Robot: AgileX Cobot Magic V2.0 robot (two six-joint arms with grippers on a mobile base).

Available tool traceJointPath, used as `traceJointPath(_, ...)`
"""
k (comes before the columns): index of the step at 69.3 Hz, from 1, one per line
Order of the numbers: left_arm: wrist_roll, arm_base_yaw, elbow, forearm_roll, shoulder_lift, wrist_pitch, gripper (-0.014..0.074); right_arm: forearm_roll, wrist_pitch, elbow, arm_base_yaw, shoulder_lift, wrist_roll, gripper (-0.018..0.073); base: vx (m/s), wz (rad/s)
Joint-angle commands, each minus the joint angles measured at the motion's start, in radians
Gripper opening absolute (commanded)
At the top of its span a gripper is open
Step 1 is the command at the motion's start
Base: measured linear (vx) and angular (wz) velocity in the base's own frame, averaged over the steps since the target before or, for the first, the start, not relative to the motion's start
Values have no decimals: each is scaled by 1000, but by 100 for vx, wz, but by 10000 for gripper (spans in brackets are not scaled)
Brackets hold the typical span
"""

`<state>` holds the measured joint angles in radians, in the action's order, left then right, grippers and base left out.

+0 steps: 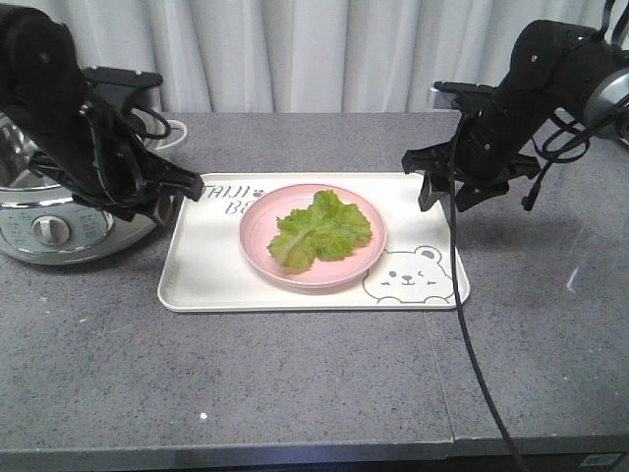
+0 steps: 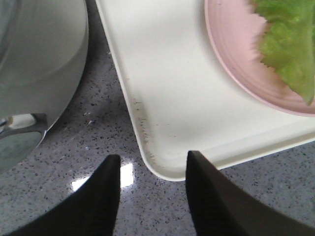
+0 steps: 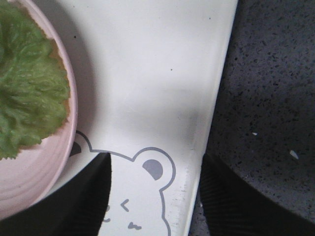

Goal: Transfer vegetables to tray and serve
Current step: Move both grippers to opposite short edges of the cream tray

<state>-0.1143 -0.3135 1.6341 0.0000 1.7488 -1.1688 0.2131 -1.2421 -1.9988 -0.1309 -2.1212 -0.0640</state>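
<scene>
lettuce leaves piled on a round pink plate, which sits in the middle of the cream tray.

the leaves stay inside the plate's rim and nothing else lies on the tray, which shows a bear face at its near right corner and grey lettering at the far left. the tray rests flat on the grey speckled table. the left gripper has its jaws wide, with a rounded tray corner between the fingertips. the right gripper is also wide, straddling the tray's right edge, one finger over the bear and the other over the table. neither touches the tray; both hover above it. a silver cooker stands just left of the tray.
</scene>
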Motion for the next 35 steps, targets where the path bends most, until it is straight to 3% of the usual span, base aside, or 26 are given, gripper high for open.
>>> traceJointPath(1,-12,-3,21,-6,-14,30,297,-10,-41,-26,6,52,8,391,0,0)
traceJointPath(35,-12,0,21,12,30,47,297,-75,-43,-26,6,50,64,391,0,0)
